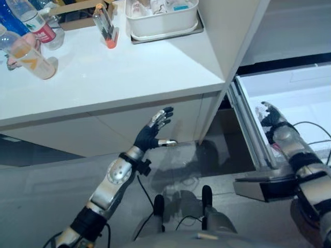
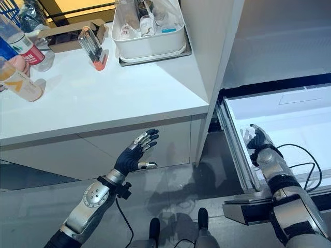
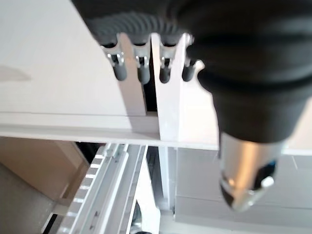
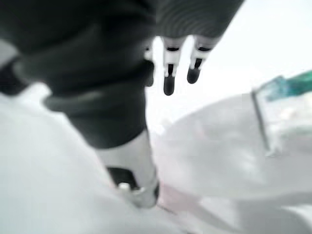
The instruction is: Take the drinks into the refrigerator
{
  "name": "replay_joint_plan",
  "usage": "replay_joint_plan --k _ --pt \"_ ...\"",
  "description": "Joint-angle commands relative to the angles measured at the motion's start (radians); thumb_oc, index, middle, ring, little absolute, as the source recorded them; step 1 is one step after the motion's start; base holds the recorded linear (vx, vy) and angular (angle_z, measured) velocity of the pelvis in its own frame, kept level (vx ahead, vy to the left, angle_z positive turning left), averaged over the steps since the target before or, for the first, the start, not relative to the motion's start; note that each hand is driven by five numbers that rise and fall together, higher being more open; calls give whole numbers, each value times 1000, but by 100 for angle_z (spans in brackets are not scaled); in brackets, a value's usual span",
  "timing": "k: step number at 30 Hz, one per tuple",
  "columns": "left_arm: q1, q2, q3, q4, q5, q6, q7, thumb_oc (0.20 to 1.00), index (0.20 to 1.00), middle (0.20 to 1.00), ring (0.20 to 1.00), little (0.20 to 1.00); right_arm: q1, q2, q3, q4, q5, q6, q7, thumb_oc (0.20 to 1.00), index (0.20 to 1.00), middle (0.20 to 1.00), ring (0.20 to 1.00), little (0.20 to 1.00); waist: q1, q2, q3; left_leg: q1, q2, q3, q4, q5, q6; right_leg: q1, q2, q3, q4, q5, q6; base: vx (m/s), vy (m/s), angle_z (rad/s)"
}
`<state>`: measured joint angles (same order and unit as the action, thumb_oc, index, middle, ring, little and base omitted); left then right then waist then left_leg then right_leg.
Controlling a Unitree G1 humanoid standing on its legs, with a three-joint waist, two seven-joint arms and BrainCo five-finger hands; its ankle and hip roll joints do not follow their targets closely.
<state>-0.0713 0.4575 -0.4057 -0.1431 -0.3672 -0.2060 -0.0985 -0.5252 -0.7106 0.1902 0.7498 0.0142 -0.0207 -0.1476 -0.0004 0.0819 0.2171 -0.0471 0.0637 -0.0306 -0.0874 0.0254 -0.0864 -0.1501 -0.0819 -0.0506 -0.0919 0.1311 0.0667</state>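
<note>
Drink bottles lie on bench, far left. Left robot hand released below the edge; right robot hand released inside fridge drawer. Bottles: light, slick, squashy; grip mid-body.

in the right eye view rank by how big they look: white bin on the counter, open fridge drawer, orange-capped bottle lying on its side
1. open fridge drawer
2. white bin
3. orange-capped bottle

The drawer runs out of frame, so its full extent is unknown.
</note>
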Motion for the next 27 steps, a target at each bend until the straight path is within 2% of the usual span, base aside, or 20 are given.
replay_joint_plan --k 1,2,3,6,8,10,11,12,13,16,18,21,27 --pt "-22 24 40 -55 1 -73 -13 1000 1000 1000 1000 1000 107 160 -10 -167 114 -139 7 1000 1000 1000 1000 1000 -28 -49 26 -47 -92 -10 18 -24 75 13 -56 35 47 -62 52 38 1 -3" --pt "-11 26 52 -42 1 -70 -22 1000 1000 1000 1000 1000 179 134 -78 -276 126 -167 12 1000 1000 1000 1000 1000 -44 -51 16 -37 -91 -5 19 -31 76 17 -56 40 53 -68 52 26 1 -5" --pt "-11 26 49 -41 1 -70 -23 1000 1000 1000 1000 1000 188 133 -83 -284 126 -164 13 1000 1000 1000 1000 1000 -42 -50 15 -36 -90 -5 19 -31 76 18 -55 40 53 -69 52 39 -3 -7" --pt "9 21 59 -2 3 -66 -33 1000 1000 1000 1000 1000 309 133 -220 -451 196 -212 15 1000 1000 1000 1000 1000 -70 -57 -12 -12 -85 6 19 -44 76 38 -51 52 48 -75 52 50 -17 -4" --pt "11 19 65 7 13 -66 -30 1000 1000 1000 1000 1000 341 138 -256 -501 218 -230 17 1000 1000 1000 1000 1000 -77 -57 -19 -6 -83 12 21 -48 76 41 -49 54 46 -76 53 49 -11 -3" --pt "29 15 76 28 29 -61 -32 1000 1000 1000 1000 1000 420 163 -350 -589 281 -259 20 1000 1000 1000 1000 1000 -93 -58 -42 9 -78 22 21 -57 75 52 -43 63 38 -79 53 62 -10 -4" --pt "29 15 75 28 29 -61 -32 1000 1000 1000 1000 1000 421 163 -350 -589 281 -258 20 1000 1000 1000 1000 1000 -92 -58 -42 10 -78 23 21 -57 75 52 -43 63 38 -79 53 29 -11 -11" --pt "44 3 91 46 40 -51 -33 1000 1000 1000 1000 1000 477 188 -422 -660 313 -276 21 1000 1000 1000 1000 1000 -112 -60 -53 14 -76 33 26 -53 74 54 -41 74 39 -72 52 -5 -6 -22" --pt "45 4 89 46 40 -51 -33 1000 1000 1000 1000 1000 480 189 -424 -663 313 -275 22 1000 1000 1000 1000 1000 -110 -61 -55 14 -76 33 26 -53 74 53 -41 75 39 -72 52 17 -10 -23" --pt "73 1 110 58 60 -44 -54 1000 1000 1000 1000 1000 549 195 -535 -689 311 -286 -2 1000 1000 1000 1000 1000 -137 -62 -82 33 -69 50 28 -67 76 64 -34 93 38 -79 52 55 -2 -23" --pt "78 1 113 57 62 -44 -60 1000 1000 1000 1000 1000 560 193 -569 -682 316 -288 -14 1000 1000 1000 1000 1000 -141 -62 -89 39 -67 55 28 -70 75 69 -33 99 38 -80 53 55 3 -19" --pt "87 -6 116 65 59 -48 -70 1000 1000 1000 1000 1000 572 202 -672 -526 386 -316 -73 1000 1000 1000 1000 1000 -160 -64 -106 56 -62 67 26 -80 76 79 -29 116 33 -83 55 39 2 -7" --pt "84 -2 128 69 66 -56 -83 1000 1000 1000 1000 1000 607 180 -695 -312 370 -295 -95 1000 1000 1000 1000 1000 -177 -66 -118 64 -58 93 32 -92 78 74 -22 144 34 -82 57 13 5 -16"
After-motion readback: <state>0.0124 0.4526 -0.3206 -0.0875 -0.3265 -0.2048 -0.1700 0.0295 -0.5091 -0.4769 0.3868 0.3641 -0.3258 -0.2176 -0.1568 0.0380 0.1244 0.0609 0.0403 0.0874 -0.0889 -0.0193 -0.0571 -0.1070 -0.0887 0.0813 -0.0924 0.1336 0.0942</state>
